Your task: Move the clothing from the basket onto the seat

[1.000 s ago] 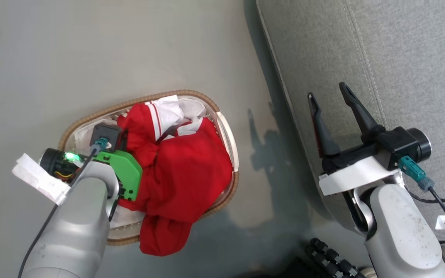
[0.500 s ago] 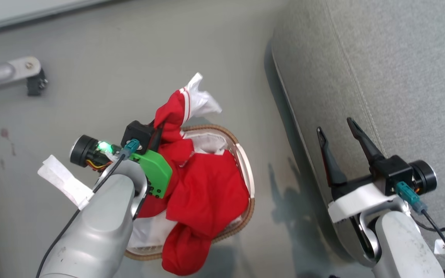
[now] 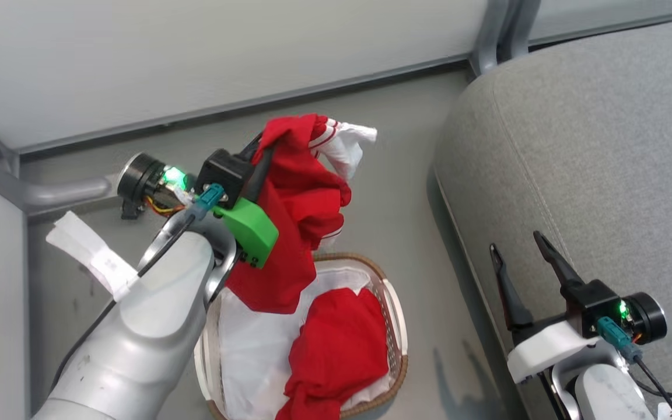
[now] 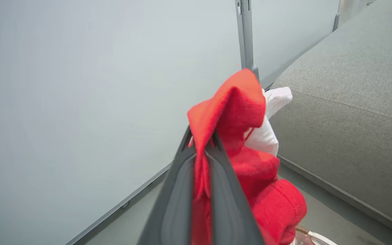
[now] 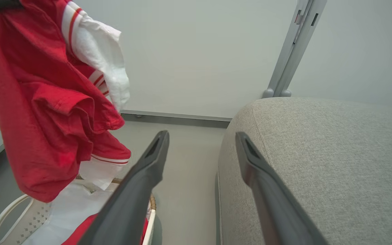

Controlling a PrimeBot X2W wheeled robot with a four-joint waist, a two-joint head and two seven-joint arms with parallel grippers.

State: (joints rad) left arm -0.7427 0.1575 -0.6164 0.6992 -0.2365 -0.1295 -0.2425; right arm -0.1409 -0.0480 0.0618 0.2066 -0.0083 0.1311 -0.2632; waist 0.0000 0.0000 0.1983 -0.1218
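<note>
My left gripper [image 3: 263,143] [image 4: 202,136] is shut on a red garment with white striped trim [image 3: 295,192] [image 5: 43,112], which hangs lifted above the basket. Its pinched fold [image 4: 230,102] sticks up between the fingers. A second red garment [image 3: 339,350] lies in the white basket [image 3: 397,326] [image 5: 9,211] on the white liner sheet [image 3: 260,344]. The grey sofa [image 3: 592,175] [image 4: 349,136] [image 5: 318,163] stands to the right. My right gripper [image 3: 517,251] [image 5: 201,136] is open and holds nothing, at the sofa's front edge.
A pale wall with a grey skirting [image 3: 225,58] runs behind the basket. A grey metal post [image 3: 490,32] [image 5: 293,47] rises behind the sofa's corner. A grey bar [image 3: 50,192] crosses at the left. Bare floor [image 3: 406,192] lies between basket and sofa.
My left gripper has risen, pulling one red garment up out of the basket; the other red garment stayed inside. The head camera tilted up, bringing the wall into view. The right gripper stays open.
</note>
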